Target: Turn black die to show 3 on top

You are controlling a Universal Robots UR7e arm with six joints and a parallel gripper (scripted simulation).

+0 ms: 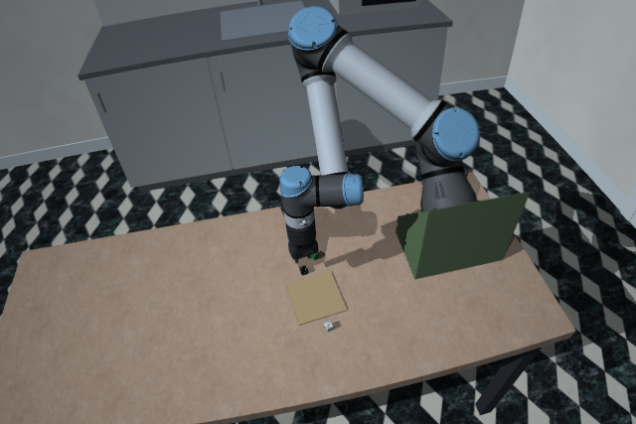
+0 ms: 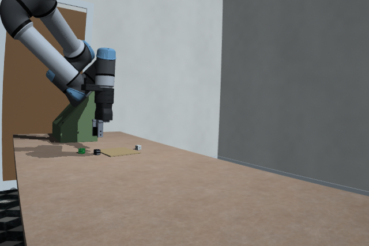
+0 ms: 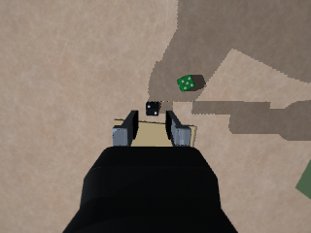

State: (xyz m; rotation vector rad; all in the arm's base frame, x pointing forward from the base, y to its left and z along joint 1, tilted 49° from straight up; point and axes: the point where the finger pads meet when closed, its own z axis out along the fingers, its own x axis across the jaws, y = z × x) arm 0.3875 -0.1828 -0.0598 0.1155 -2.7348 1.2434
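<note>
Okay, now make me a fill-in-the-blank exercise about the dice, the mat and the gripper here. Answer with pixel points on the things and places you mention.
The die with five pips on top is ____.
The black die (image 1: pixel 303 269) (image 2: pixel 97 151) (image 3: pixel 152 108) shows the number ____ on top.
The gripper (image 1: pixel 298 261) (image 2: pixel 97 136) (image 3: pixel 152 118) has ____ dice between its fingers.
The die on the opposite side of the tan mat (image 1: pixel 316 298) (image 2: pixel 120 151) (image 3: pixel 152 136) from the black die is ____.

Missing words: green; two; no; white.
</note>
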